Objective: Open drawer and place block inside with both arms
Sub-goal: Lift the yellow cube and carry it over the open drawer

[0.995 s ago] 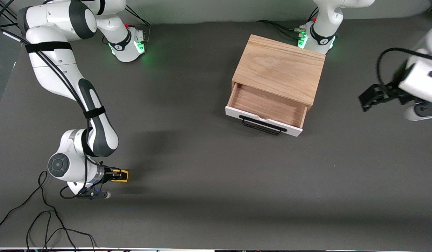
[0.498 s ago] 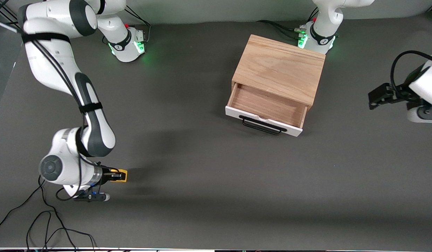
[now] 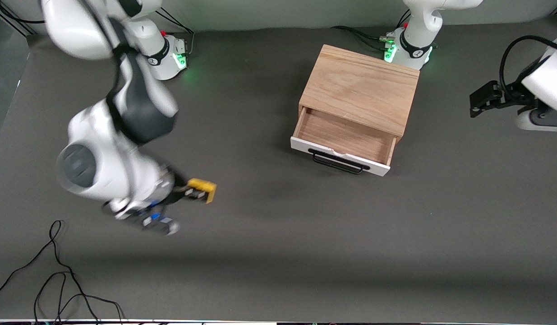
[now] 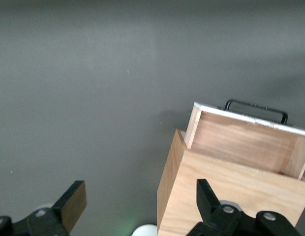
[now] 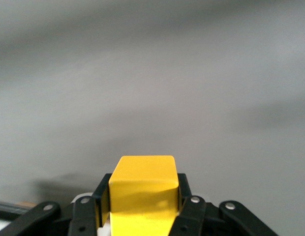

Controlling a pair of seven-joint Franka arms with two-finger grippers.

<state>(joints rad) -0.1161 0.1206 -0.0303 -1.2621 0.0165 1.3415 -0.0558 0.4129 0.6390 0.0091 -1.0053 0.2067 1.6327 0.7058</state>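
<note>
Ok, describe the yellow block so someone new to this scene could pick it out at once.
Start from the oak box with the open drawer, then look toward the right arm's end of the table. The block is there, up off the dark mat, clamped in the right claw. It is the only yellow thing, a small cube far smaller than the box.

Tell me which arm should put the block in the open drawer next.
Right. The right gripper is shut on the block, up over bare table. The drawer stands open. The left gripper hangs open and empty at the left arm's end.
</note>
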